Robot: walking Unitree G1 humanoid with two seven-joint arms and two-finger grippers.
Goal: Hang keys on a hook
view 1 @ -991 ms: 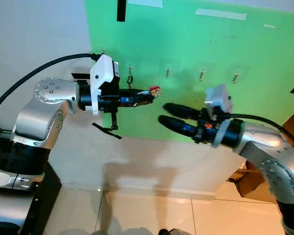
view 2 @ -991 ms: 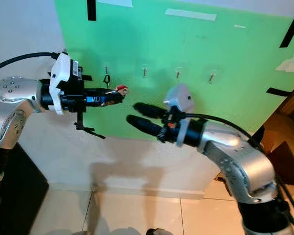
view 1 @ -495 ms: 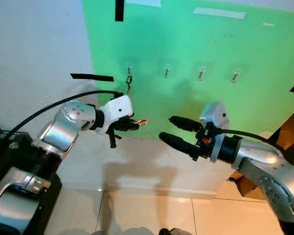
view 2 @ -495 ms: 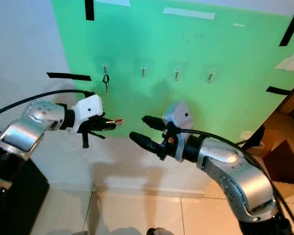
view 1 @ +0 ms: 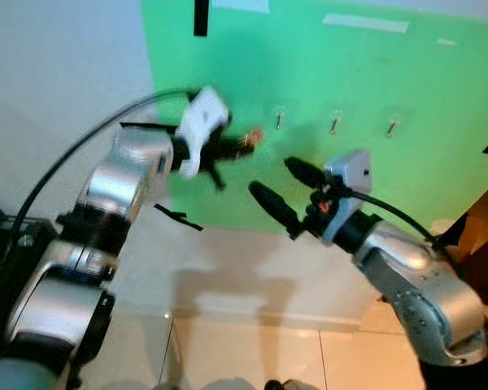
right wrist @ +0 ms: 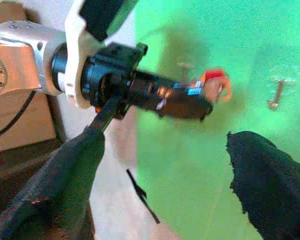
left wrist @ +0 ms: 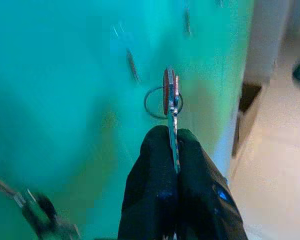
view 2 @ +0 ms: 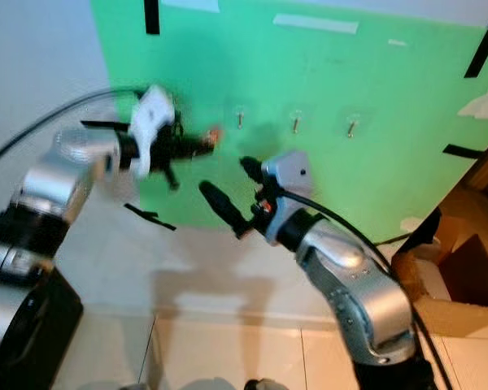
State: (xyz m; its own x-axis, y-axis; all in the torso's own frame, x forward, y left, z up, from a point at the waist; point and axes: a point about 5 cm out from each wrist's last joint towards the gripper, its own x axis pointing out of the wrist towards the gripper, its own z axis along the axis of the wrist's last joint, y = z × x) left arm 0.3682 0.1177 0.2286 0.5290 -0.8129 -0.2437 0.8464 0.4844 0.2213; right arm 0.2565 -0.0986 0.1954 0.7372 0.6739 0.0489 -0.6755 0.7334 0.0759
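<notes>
the keys (left wrist: 171, 97) are pinched in the closed left gripper (left wrist: 172, 150), their ring just ahead of its fingertips, near a hook (left wrist: 132, 65) on the green board (view 1: 374, 89) but not yet on it. the right gripper (view 1: 278, 188) hangs open and empty beside it.

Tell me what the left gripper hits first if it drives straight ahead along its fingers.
Probably the green board. The left gripper is shut on the red-headed key, which leads with its ring, pointing near a hook. The key would touch before the fingers; whether it meets hook or bare board is unclear from depth.
</notes>
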